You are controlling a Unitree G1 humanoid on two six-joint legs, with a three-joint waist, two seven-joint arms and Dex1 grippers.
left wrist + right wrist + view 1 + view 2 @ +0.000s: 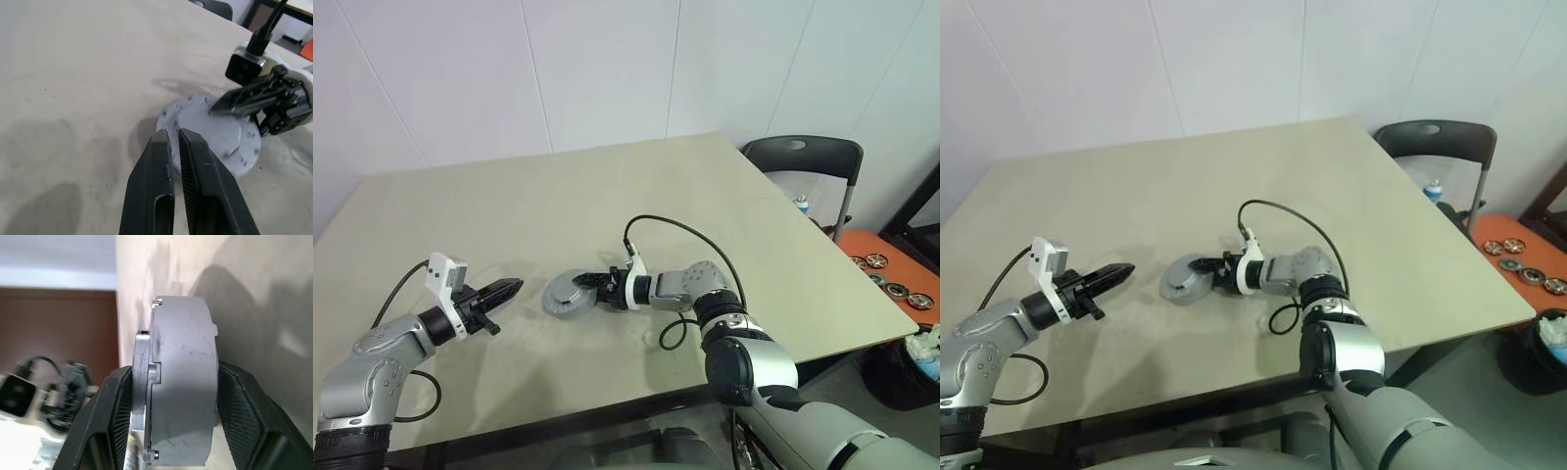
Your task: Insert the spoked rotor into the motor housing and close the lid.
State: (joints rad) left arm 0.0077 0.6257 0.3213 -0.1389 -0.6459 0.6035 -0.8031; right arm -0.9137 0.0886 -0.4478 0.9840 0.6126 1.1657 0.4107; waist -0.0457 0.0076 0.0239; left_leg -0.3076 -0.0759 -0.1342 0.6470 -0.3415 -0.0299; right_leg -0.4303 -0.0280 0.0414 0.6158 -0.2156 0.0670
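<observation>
Lighting: bright, even, from overhead. You get soft shadows on the table (607,196) beneath both arms, no glare. Focus: head views sharp; right wrist view's far background blurred. Straight edges bow slightly at the frame margins.

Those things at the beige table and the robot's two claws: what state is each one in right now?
Silver-grey round metal motor assembly: lid on, closed, held just above the beige table.
Right gripper: shut on the assembly, one finger above it and one beneath.
Left gripper: shut, holding nothing, apart from the assembly and pointing towards it.
Black folding chair: unfolded, standing beyond the table's far corner.
</observation>
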